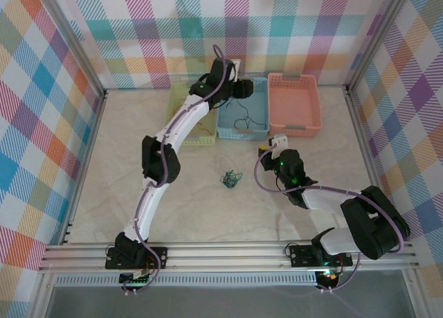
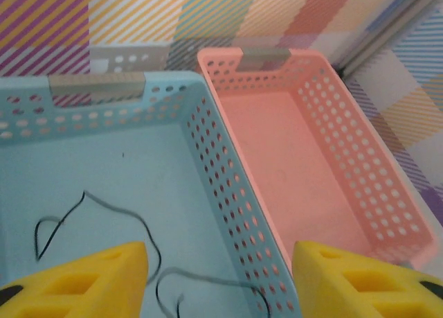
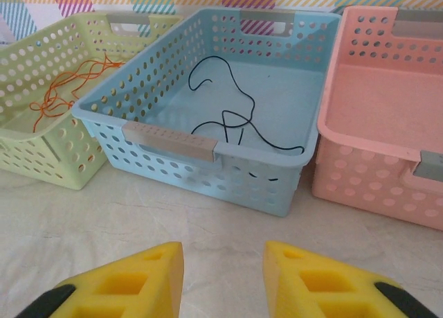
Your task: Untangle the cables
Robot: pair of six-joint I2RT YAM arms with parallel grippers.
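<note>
Sorting looks to be the logic of the layout. Each freed wire gets its own bin, with the orange cable (image 3: 69,89) in the yellow-green basket (image 3: 41,145) and the black cable (image 3: 277,143) loose on the floor of the blue basket (image 2: 208,159). The pink basket (image 2: 360,186) holds nothing, probably kept for the last colour.

The left gripper (image 2: 218,262) hangs over the blue basket's right wall with its jaws part open and nothing between them. The black cable lies below, under the gap and off to its upper left in the wrist view and clear of both pads, which suggests a drop just completed.

The right gripper (image 3: 223,262) hovers low over the table (image 3: 138,214), facing the baskets at twelve o'clock. Its jaws are parted and empty.

What remains of the cables is a small dark green tangle (image 1: 230,179) on the bare table in the overhead view. It sits near the right gripper at about eight o'clock, and well apart from the left gripper at six o'clock. By position, the right arm is better placed to take it.
</note>
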